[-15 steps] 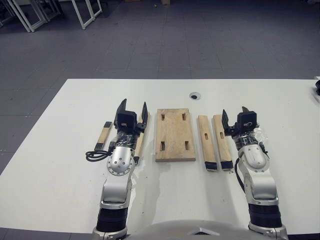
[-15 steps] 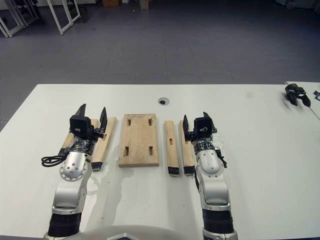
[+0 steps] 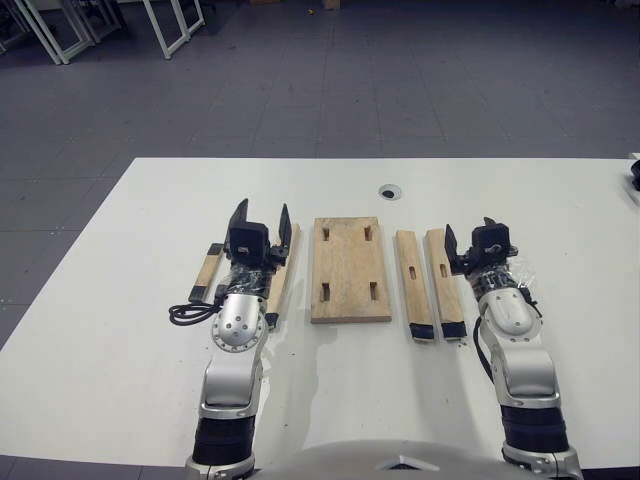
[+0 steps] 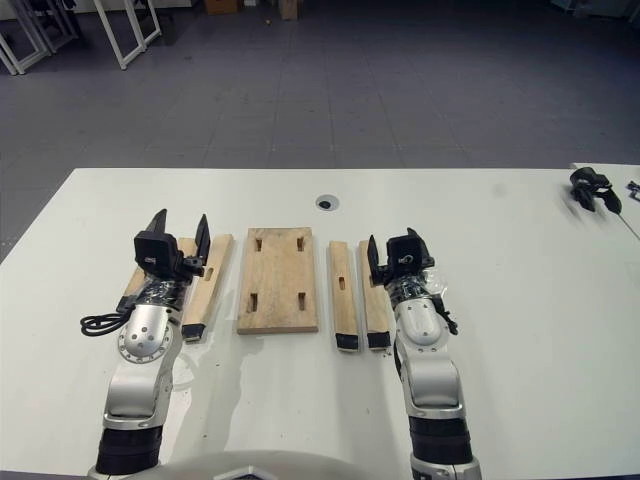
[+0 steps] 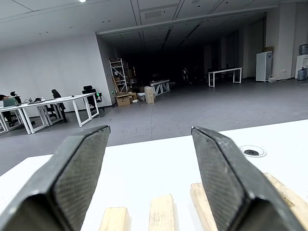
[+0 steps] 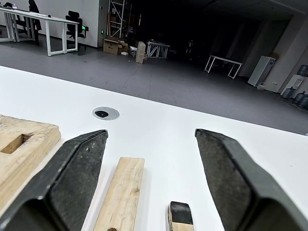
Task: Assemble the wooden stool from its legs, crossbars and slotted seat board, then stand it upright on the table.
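The left gripper (image 3: 262,210) has edged slightly left above the legs (image 3: 280,287).

**Lighting: bright table, dim hall behind**

Table (image 3: 560,210): lit evenly and strongly from overhead; its white top is rendered bright, and no hard glare spots are seen.
Seat board (image 3: 349,268): only a faint, soft shadow is cast along its near edge.
Floor (image 3: 350,80): markedly dimmer, a flat grey.
Ceiling lamp (image 5: 83,1): a single bright spot is recorded.
Hall (image 5: 183,62): the far end is left in near darkness.
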Tool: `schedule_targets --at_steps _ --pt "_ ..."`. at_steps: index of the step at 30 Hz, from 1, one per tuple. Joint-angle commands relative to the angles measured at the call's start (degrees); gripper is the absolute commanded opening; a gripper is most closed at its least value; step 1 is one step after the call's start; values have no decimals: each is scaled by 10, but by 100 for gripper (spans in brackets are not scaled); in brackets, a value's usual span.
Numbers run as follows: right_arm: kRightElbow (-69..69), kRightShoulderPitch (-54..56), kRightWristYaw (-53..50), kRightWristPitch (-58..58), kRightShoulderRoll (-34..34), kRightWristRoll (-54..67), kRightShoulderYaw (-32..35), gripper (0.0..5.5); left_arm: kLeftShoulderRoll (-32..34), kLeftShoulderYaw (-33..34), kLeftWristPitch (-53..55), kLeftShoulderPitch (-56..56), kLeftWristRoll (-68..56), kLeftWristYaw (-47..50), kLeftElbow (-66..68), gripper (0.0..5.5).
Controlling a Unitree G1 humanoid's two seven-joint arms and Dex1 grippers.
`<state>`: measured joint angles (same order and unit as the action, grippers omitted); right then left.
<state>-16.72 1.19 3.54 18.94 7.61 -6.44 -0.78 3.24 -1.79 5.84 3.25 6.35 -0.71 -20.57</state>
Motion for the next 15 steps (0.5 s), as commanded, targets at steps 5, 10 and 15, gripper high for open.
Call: schedule_targets --at_steps 5,10,15 --pt "-3 -1 -3 3 -3 1 -3 335 -4 4 -2 -6 1 6 4 311" --pt "4 -1 -5 18 -5 3 0 335 -5 5 -3 -9 2 6 6 311" --pt "8 -2 -5 14 -2 1 2 335 -5 7 -4 -7 2 7 7 311"
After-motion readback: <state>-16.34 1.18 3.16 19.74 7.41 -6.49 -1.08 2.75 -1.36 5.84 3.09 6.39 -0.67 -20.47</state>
